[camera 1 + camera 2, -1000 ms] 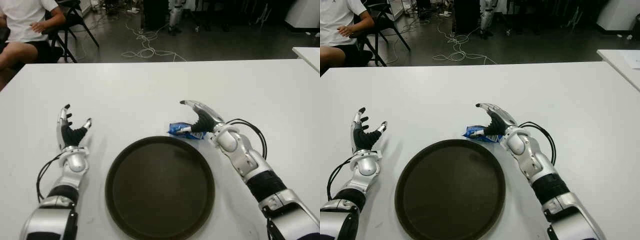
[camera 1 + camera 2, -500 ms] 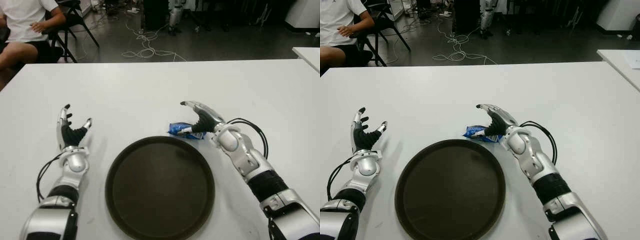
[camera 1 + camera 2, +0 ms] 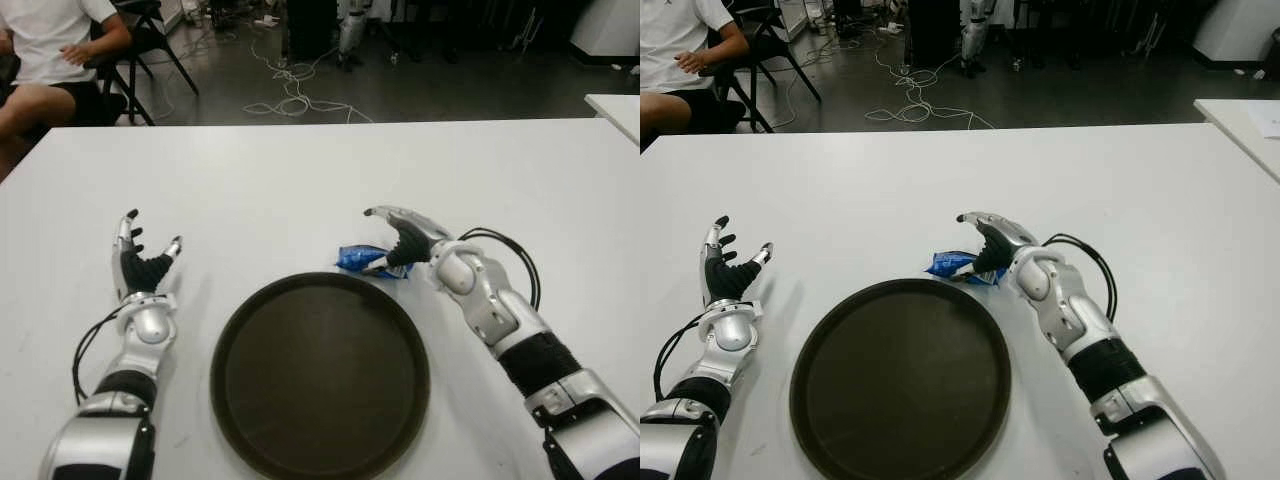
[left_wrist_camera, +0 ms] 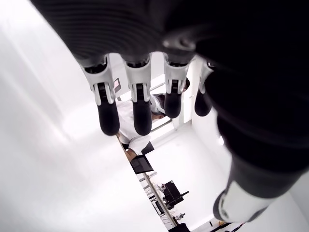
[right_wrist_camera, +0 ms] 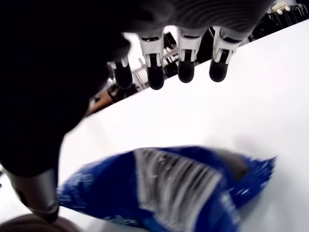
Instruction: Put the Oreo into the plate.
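One packet: the blue Oreo lies on the white counter near its middle, touching or just beside the far rim of the plate, not in it.
Right hand: the right hand is over the packet's right end, fingers spread above it and thumb low beside it; nothing is clamped.
Change: over the last second the forearm has swung slightly rightward and the fingertips sit a little lower; the packet has not moved.
Meaning: the grasp looks about to close, so lifting and carrying are both left to do.
Plate: the dark round plate sits toward the near edge and holds nothing.
Left hand: the left hand shows left of the plate, fingers open and upright, holding nothing.
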